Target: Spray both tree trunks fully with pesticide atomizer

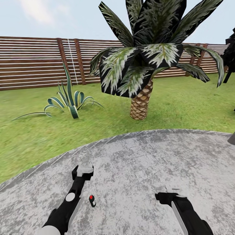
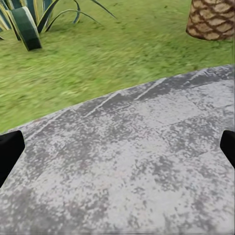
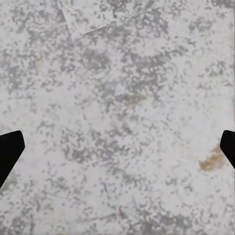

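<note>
Robot's parked on a round grey stone patio [image 1: 147, 169] with lawn [image 1: 29, 137] all around the far edge. Pesticide atomizer [image 1: 92, 200] looks like it's lying on the paving at about 7 o'clock in the head view, just beside the left arm; it's tiny there, dark with a red spot, so I'm only fairly sure.

Left gripper [image 1: 85, 169] hangs over the patio with its fingers [image 2: 10, 152] spread wide, grasping nothing. Right gripper [image 1: 168, 191] sits at 5 o'clock, fingers [image 3: 10, 152] released too, over bare stone.

Squat palm [image 1: 141, 104] stands at 12 o'clock on the grass, spiky striped plant [image 1: 70, 101] at 10, slat fence [image 1: 36, 62] behind both.
</note>
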`<state>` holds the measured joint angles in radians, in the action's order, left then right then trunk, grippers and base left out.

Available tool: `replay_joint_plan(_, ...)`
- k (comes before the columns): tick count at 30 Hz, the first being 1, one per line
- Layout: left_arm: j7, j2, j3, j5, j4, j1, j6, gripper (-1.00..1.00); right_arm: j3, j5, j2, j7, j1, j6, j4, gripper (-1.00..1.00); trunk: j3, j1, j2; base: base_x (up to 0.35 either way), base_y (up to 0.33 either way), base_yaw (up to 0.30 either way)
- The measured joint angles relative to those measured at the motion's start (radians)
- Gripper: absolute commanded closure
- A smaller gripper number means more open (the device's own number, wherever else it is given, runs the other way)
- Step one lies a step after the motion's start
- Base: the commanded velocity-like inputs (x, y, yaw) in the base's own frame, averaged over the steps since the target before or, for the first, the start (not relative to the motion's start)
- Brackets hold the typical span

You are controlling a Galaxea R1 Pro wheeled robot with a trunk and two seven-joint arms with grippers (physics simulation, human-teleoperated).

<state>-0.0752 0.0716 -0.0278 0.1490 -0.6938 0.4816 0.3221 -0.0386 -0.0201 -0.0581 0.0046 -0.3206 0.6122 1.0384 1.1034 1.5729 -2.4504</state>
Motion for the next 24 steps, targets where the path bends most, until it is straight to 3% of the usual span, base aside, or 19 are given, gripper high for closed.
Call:
replay_joint_plan(7,0.000,0.000,0.000,0.005,0.002,0.000,0.000,-1.00,-0.003,0.000,0.000,0.000,0.000,0.000,-0.001,-1.00,0.033,0.027,-0.049,0.000,0.000,0.000)
replay_joint_plan(24,0.000,-0.001,-0.001,0.006,0.002,0.000,0.000,-1.00,-0.003,0.000,0.000,0.000,0.000,0.000,-0.001,-1.00,0.125,0.035,-0.053,0.000,0.000,0.000)
